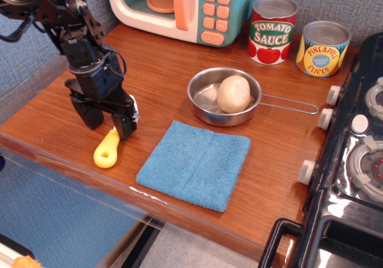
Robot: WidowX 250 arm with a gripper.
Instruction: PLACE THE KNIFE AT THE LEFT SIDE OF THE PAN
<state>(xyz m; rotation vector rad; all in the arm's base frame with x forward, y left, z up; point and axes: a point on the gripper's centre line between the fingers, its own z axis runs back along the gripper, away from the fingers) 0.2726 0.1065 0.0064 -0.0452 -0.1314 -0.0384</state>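
Note:
The knife [107, 149] has a yellow handle that sticks out toward the table's front edge from between my fingers. A sliver of its white blade shows behind the right finger [125, 126]. My gripper [109, 122] stands over the knife at the front left of the table, its jaws almost fully open around the handle's top. The handle's end is at or just above the wood. The steel pan [206, 103] sits to the right, apart from the gripper, with a potato [234, 93] inside and its wire handle [293, 105] pointing right.
A blue cloth [194, 163] lies in front of the pan. A toy microwave [179, 8] stands at the back, with a tomato sauce can [273, 30] and a pineapple can [323, 48] at the back right. A toy stove [353, 160] borders the right side.

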